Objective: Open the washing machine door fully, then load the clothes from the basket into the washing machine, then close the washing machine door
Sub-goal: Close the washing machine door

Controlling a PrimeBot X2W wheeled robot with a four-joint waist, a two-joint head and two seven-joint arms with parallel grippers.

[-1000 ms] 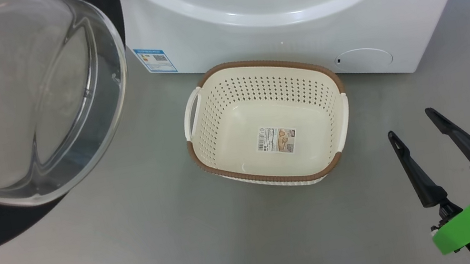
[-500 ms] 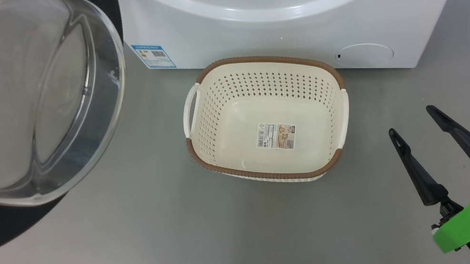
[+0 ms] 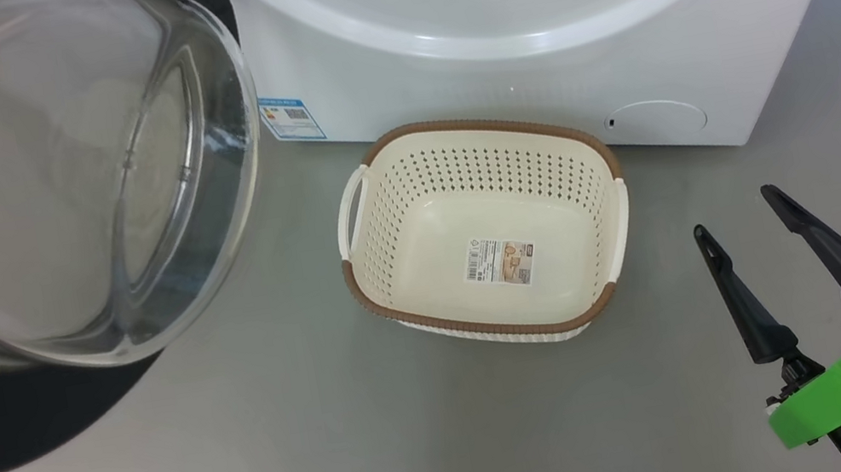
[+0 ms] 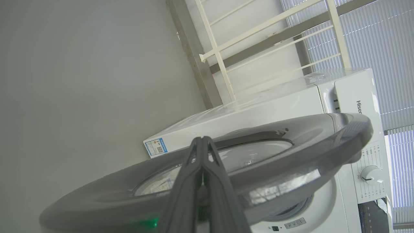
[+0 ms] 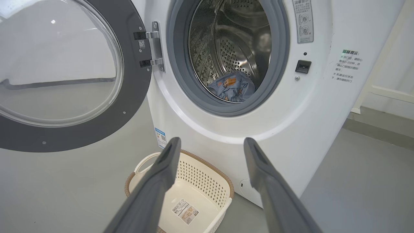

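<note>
The washing machine (image 3: 530, 70) stands with its door (image 3: 47, 181) swung open to the left; the door's black rim (image 5: 129, 97) hangs on its hinge. Light blue clothes (image 5: 233, 87) with orange figures lie inside the steel drum. On the floor in front of the machine sits the basket (image 3: 488, 326), with a label on its floor and no clothes in it. My right gripper (image 3: 733, 211) hovers open to the right of the basket, and it (image 5: 212, 140) points at the machine's front. My left gripper (image 4: 200, 139) is shut on nothing, close against the door's (image 4: 291, 139) outer face.
Grey floor surrounds the basket and the machine. A round filter cap (image 3: 655, 121) and a blue sticker (image 3: 289, 121) mark the machine's lower front. A cream railing (image 4: 226, 48) and window blinds (image 4: 372, 48) stand behind the machine (image 4: 258, 106).
The whole head picture has shifted down and slightly right, so the camera moved. The door's glass bowl now reaches a little further right against the machine. The right gripper has stayed open.
</note>
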